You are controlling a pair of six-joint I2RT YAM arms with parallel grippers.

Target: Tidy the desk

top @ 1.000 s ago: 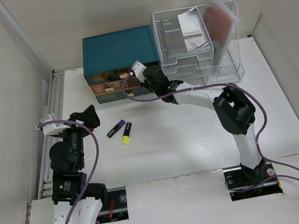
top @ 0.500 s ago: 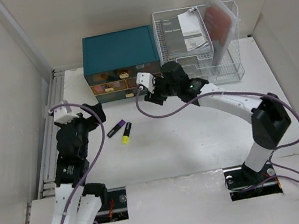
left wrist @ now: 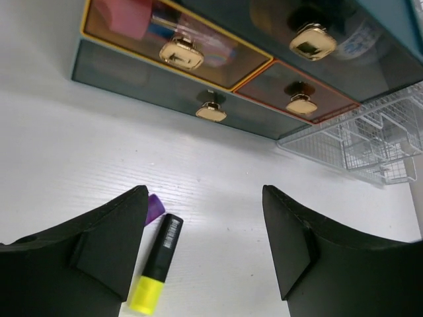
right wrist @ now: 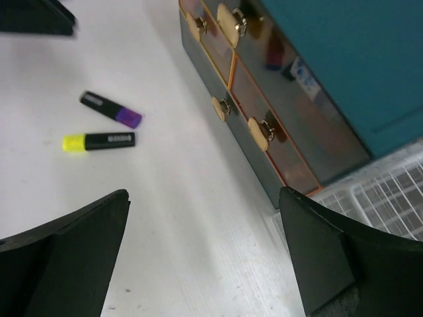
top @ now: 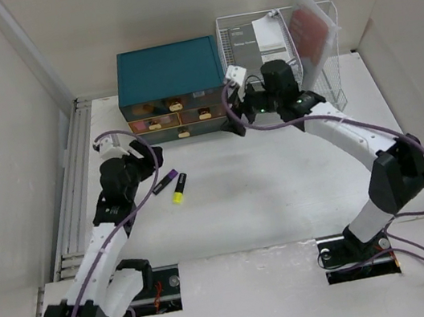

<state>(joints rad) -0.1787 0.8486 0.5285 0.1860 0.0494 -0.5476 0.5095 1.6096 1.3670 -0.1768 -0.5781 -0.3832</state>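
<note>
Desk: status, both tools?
Left tool open, empty, beside yellow highlighter and purple highlighter. Right tool open, empty, near teal drawer chest. Desk: both highlighters loose, nothing blocking them.

Open desk (top: 282, 187) centre, highlighters (top: 179, 187) (two, loose) at left, drawer chest (top: 169, 70) and wire rack (top: 320, 67) behind

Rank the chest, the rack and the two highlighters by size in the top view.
1. Rack and chest: about alike, by far the largest.
2. Yellow highlighter and purple highlighter: about alike.
</note>
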